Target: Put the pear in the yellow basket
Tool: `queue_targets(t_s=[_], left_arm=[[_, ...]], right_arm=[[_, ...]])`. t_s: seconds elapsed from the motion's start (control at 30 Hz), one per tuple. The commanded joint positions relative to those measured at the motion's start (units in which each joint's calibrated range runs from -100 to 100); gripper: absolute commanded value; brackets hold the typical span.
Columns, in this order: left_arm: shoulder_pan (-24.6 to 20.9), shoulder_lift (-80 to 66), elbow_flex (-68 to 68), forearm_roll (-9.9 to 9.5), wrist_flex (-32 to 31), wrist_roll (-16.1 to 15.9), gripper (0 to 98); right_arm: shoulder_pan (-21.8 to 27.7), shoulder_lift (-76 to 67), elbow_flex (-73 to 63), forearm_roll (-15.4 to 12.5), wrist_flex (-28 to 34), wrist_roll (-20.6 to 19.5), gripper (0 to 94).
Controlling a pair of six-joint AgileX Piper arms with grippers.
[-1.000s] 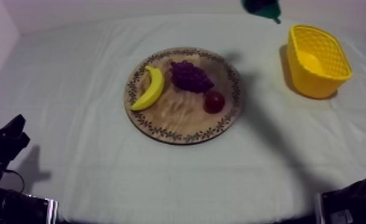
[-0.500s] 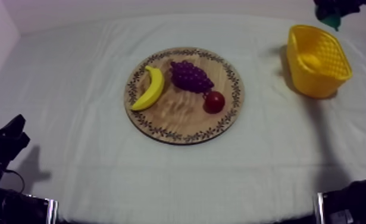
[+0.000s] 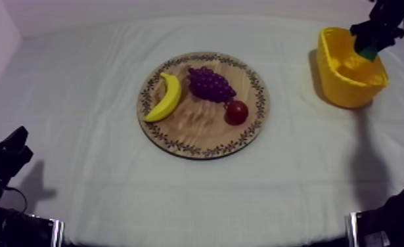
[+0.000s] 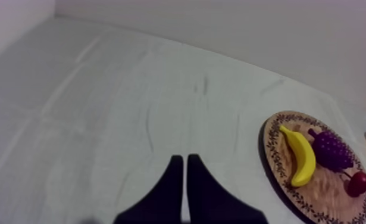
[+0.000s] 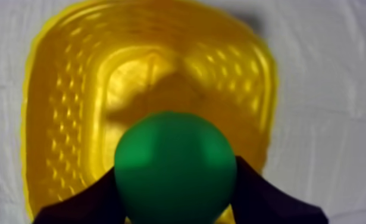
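Right gripper (image 3: 373,36), clamped on the pear (image 5: 174,167), now hangs over the yellow basket (image 3: 336,82) after swinging along the table's (image 3: 79,131) far edge; centre it, lower inside, then release.

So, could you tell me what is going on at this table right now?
The right gripper holds the green pear over the yellow basket, its fingers shut round it; the pear has not yet been let go. The left gripper sits low at its own side, shut on nothing. On the wooden board lie the banana, the grapes and the small red fruit.
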Motion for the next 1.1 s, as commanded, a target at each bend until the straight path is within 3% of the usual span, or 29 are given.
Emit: queue_targets(t_s=[0.0, 0.3, 0.6, 0.87, 1.07], left_arm=[[0.0, 0.0, 0.0, -0.03, 0.0, 0.0, 0.1], [0.0, 0.0, 0.0, -0.03, 0.0, 0.0, 0.1], [0.0, 0.0, 0.0, -0.03, 0.0, 0.0, 0.1], [0.0, 0.0, 0.0, -0.03, 0.0, 0.0, 0.1], [0.0, 0.0, 0.0, -0.03, 0.0, 0.0, 0.1]], right_arm=[[-0.1, 2.5, -0.1, -0.1, -0.5, 0.0, 43.1], [-0.3, 7.6, -2.3, -1.1, -1.7, 1.0, 65.7], [-1.3, 1.8, -0.1, -1.8, -2.2, 0.6, 75.1], [-3.5, -14.7, 6.1, -1.0, -3.4, -1.9, 55.4], [-7.6, -29.4, 16.3, 2.8, -8.2, -7.3, 42.9]])
